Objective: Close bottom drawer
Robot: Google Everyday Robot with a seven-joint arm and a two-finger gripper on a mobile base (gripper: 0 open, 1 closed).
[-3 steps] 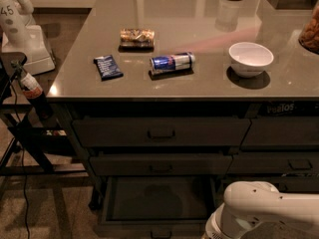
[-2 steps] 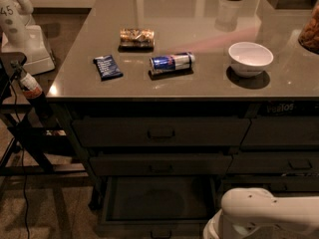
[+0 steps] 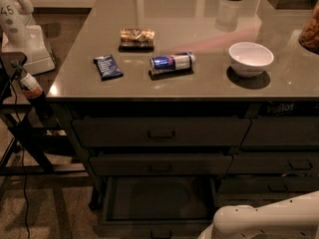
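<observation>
The bottom drawer [image 3: 159, 199] stands pulled open, lowest in the left stack under the counter [image 3: 209, 81]. A white robot arm [image 3: 269, 220] shows near right; its gripper lies out of view, shut.

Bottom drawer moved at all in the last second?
No. The bottom drawer sits equally far out from the middle drawer above; the gripper is out of frame.
</observation>
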